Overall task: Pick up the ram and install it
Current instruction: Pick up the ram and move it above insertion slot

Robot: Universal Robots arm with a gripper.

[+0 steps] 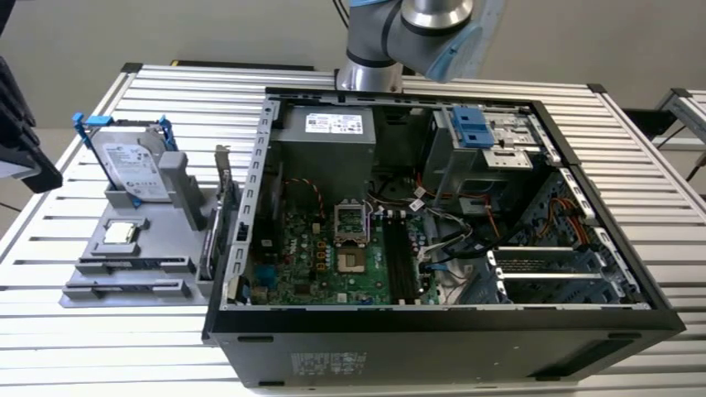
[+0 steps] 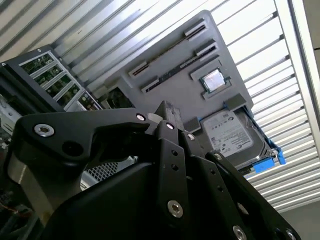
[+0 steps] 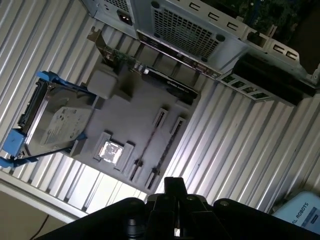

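Observation:
The ram (image 1: 131, 265) is a thin stick standing on edge between two clips of a grey holder (image 1: 165, 248), at the exterior view's left of the open computer case (image 1: 441, 322). Both wrist views look down on it from far above: ram (image 3: 149, 142), ram (image 2: 177, 66). My gripper (image 3: 173, 186), also seen as gripper (image 2: 162, 112), hangs high over the table and holds nothing that I can see. The arm (image 1: 408, 33) shows at the back of the case. Black memory slots (image 1: 403, 256) lie on the motherboard inside.
The holder also carries a hard drive with blue rails (image 1: 132, 169), a square silver chip (image 1: 119, 233) and a card standing on edge (image 1: 221, 223) beside the case wall. The table is ribbed aluminium (image 1: 66, 347). Cables (image 1: 452, 240) run inside the case.

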